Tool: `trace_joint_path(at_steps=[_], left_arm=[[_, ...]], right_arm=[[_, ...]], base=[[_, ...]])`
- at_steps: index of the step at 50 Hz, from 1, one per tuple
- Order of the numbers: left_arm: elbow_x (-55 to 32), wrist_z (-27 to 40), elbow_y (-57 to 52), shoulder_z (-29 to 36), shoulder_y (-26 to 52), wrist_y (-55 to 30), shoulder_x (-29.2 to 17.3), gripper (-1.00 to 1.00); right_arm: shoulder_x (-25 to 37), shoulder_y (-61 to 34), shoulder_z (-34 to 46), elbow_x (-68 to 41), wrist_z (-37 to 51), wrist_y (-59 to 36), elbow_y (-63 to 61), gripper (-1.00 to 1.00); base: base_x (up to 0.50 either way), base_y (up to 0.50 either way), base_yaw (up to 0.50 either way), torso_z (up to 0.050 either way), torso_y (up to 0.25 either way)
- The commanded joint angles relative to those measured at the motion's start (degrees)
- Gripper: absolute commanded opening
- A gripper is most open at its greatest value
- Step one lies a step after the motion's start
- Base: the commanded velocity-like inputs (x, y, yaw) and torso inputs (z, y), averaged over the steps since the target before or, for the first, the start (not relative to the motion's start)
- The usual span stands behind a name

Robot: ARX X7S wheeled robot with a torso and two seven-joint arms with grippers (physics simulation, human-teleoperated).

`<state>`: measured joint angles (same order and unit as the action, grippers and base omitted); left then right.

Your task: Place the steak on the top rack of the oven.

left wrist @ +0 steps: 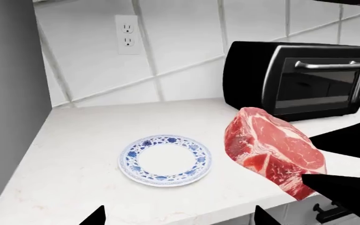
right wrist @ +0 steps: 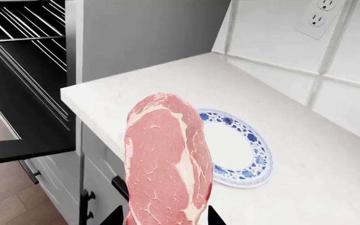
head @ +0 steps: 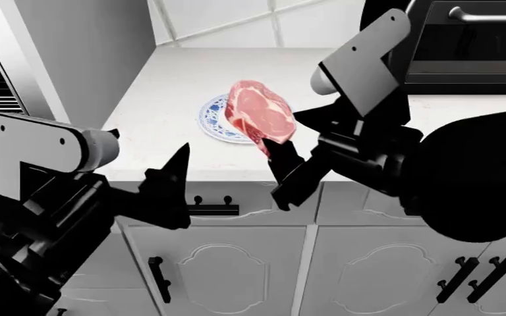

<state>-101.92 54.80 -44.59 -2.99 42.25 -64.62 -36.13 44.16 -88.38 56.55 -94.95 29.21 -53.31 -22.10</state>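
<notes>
My right gripper (head: pixel 281 164) is clamped on the one steak (head: pixel 260 112), holding it on edge in the air above the single blue-and-white plate (left wrist: pixel 165 160) on the white bench (left wrist: pixel 67 154). My left gripper (head: pixel 176 187) hangs spread and empty before the bench edge. One countertop oven (left wrist: pixel 311 77) stands behind.

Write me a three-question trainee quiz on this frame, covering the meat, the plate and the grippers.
1. True or false: the steak rests on the plate.
2. Which gripper holds the steak? A) the left gripper B) the right gripper
3. Fill in: the plate has nothing on it and sits on the white ____.

Key:
1. False. The steak is lifted clear, gripped at its lower end.
2. B. The left gripper hangs open with nothing in it.
3. Countertop; the small countertop oven stands farther back on it.
</notes>
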Motion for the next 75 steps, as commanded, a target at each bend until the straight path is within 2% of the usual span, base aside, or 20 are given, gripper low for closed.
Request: trace_joint_path(at_steps=[1,12,21,49,75], left_arm=[[-9.9,5.4,1.8,2.8,5.8,1.8,-2.8,1.0],[-11.3,6.6,1.8,3.3,7.4,2.4,-4.1,1.0],[-8.5,4.6,2.1,2.6,6.8,1.5,-4.2,1.0],[-8.9,4.7,2.1,3.4,6.8,2.4,-4.6,1.0],[-7.8,4.1,2.1,4.1,6.6,2.7,-4.3,1.0]], right_arm=[[0.6,-2.9,-0.7,-5.5,6.0,-2.7,-1.9,-1.0],[1.2,-3.8,-0.8,-8.4,9.1,-3.1,-3.4,-1.0],[1.7,-3.6,-0.5,-9.7,11.2,-3.2,-5.2,-1.0],[2.0,-4.5,-0.2,-11.4,13.7,-3.5,-7.0,-1.0],[3.2,-2.3,-0.5,-9.6,12.6,-2.2,-8.1,-1.0]], base=[[0.0,0.0,0.0,0.0,0.0],[0.0,0.0,0.0,0.0,0.0],[0.0,0.0,0.0,0.0,0.0],[0.0,0.5,0.0,0.001,0.0],[0.0,0.5,0.0,0.0,0.0]])
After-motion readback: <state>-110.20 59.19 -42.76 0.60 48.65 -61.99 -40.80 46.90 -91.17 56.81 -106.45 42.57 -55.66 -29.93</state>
